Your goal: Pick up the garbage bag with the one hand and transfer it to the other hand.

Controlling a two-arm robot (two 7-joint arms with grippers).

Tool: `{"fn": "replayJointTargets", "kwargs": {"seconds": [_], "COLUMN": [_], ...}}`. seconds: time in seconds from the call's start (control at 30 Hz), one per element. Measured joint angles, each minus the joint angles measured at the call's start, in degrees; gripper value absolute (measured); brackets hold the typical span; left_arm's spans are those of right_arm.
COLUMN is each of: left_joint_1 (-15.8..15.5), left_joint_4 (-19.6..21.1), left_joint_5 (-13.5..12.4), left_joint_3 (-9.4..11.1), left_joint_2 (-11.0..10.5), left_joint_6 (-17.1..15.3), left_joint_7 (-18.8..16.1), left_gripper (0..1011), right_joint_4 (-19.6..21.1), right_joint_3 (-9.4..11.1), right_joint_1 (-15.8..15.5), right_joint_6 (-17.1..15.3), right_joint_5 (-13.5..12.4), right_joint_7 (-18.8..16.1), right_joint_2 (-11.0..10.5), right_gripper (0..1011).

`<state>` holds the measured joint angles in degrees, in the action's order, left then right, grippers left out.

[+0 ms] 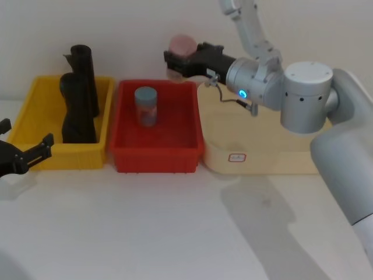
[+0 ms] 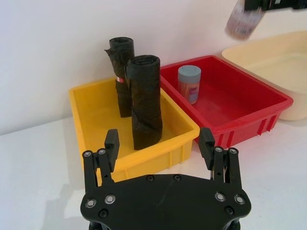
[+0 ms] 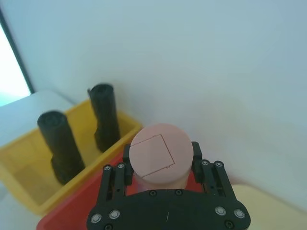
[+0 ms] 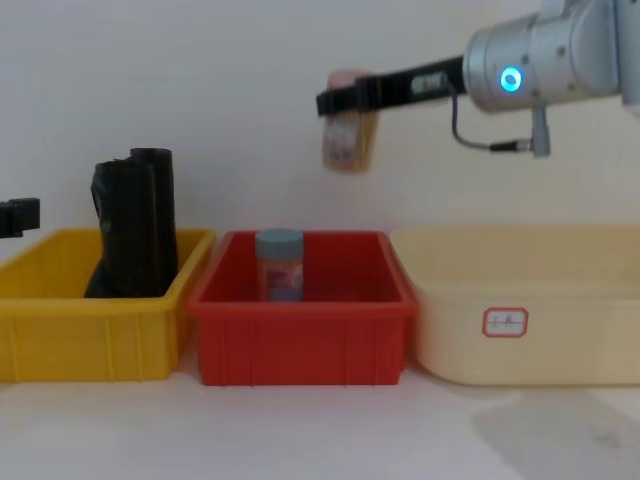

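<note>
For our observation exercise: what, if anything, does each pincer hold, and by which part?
The right pincer holds a pink-lidded jar by its top end, clamped on both sides at the lid. The left pincer is open and holds nothing.

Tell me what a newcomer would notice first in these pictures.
The right claw holds a pink-lidded jar high above the red bin. In the yellow bin stand two black bag rolls, with the open left claw low in front.

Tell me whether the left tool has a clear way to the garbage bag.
Probably yes: the open left tool faces the garbage bag, which rises above the yellow bin; nothing else intervenes.
</note>
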<state>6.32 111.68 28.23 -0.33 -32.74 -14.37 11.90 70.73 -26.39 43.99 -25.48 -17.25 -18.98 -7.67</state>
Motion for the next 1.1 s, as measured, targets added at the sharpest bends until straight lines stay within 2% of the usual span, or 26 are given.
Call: {"fn": "replayJointTargets", "kwargs": {"seconds": [0.23,0.43,0.83,0.93,1.1], "left_joint_1": [0.00,0.00,0.00,0.00,0.00], "left_joint_4": [0.00,0.00,0.00,0.00,0.00], "left_joint_5": [0.00,0.00,0.00,0.00,0.00], "left_joint_3": [-0.01,0.00,0.00,0.00,0.00], "left_joint_2": [0.00,0.00,0.00,0.00,0.00], "left_joint_6": [0.00,0.00,0.00,0.00,0.00], "left_joint_7": [0.00,0.00,0.00,0.00,0.00], "left_gripper": [1001,1000,1001,1001,1001], "right_joint_4": [2.84,4.46,6.47,7.40,8.43], "right_joint_3": [0.29,-0.15,-0.76,-0.08,1.43], "right_joint_1": [0.37,0.91,0.05,-1.14,-2.86], "right_joint_6": [-0.10,-2.30,-9.63,-12.13,-14.44], "right_joint_5": [2.00,4.09,6.38,6.62,6.64], "right_joint_7": [2.75,4.65,5.68,6.06,6.78], "right_joint_2": [-0.71,-1.69,-4.37,-5.65,-7.09], "right_gripper": [666,666,666,666,666]}}
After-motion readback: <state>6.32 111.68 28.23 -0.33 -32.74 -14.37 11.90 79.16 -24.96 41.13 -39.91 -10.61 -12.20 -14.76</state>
